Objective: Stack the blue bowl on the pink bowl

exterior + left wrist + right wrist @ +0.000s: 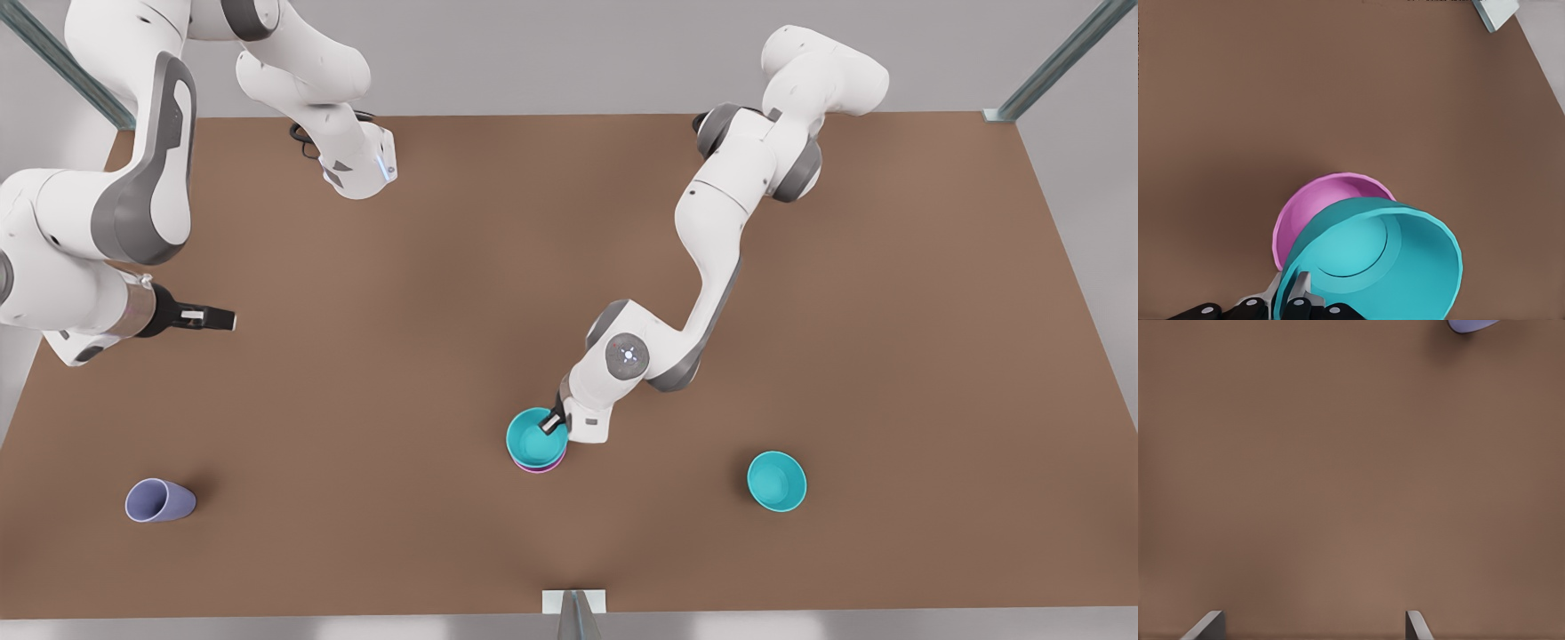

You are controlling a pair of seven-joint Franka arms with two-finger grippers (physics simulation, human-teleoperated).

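The blue bowl (533,437) (1385,267) sits in the pink bowl (540,469) (1318,207) near the table's front middle. Only a pink edge shows beneath it in the front view. In the left wrist view the blue bowl looks tilted and offset, leaving part of the pink bowl's inside uncovered. My left gripper (553,422) (1290,297) is shut on the blue bowl's rim, one finger inside and one outside. My right gripper (222,318) (1313,623) waits open above bare table at the front view's left.
A second teal bowl (776,481) stands upright at the front view's right. A lavender cup (158,500) (1471,325) stands upright at the front left. A metal bracket (574,602) (1495,13) marks the front edge's middle.
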